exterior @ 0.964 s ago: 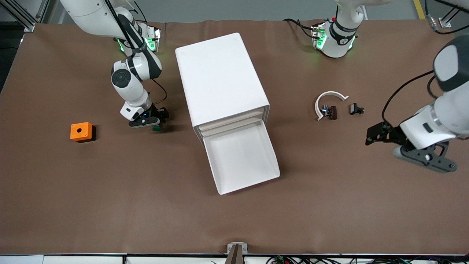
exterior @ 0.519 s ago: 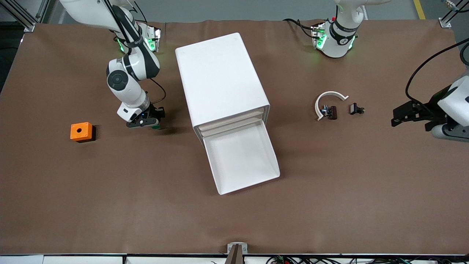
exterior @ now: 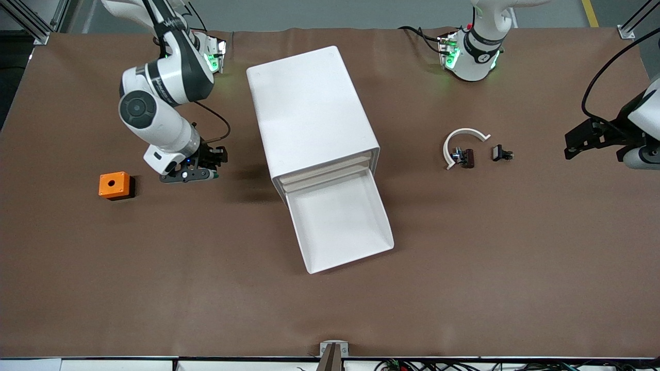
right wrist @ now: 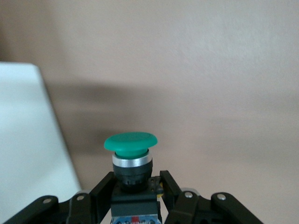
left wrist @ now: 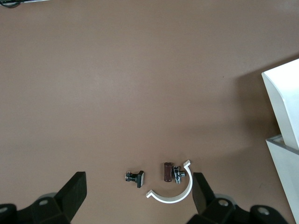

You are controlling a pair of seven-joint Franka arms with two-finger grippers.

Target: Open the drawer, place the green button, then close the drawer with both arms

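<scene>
The white cabinet stands mid-table. Its lowest drawer is pulled out and holds nothing. My right gripper is shut on the black body of the green-capped button, above the table between the cabinet and the orange cube. In the right wrist view the button stands between the fingers of that gripper, cap outward, with the cabinet wall beside it. My left gripper hangs open and empty over the left arm's end of the table.
An orange cube with a hole lies toward the right arm's end. A white curved piece and two small dark parts lie between the cabinet and my left gripper; they also show in the left wrist view.
My right gripper has risen from the table with the button and shifted toward the orange cube. My left arm has drawn back toward its end of the table.
</scene>
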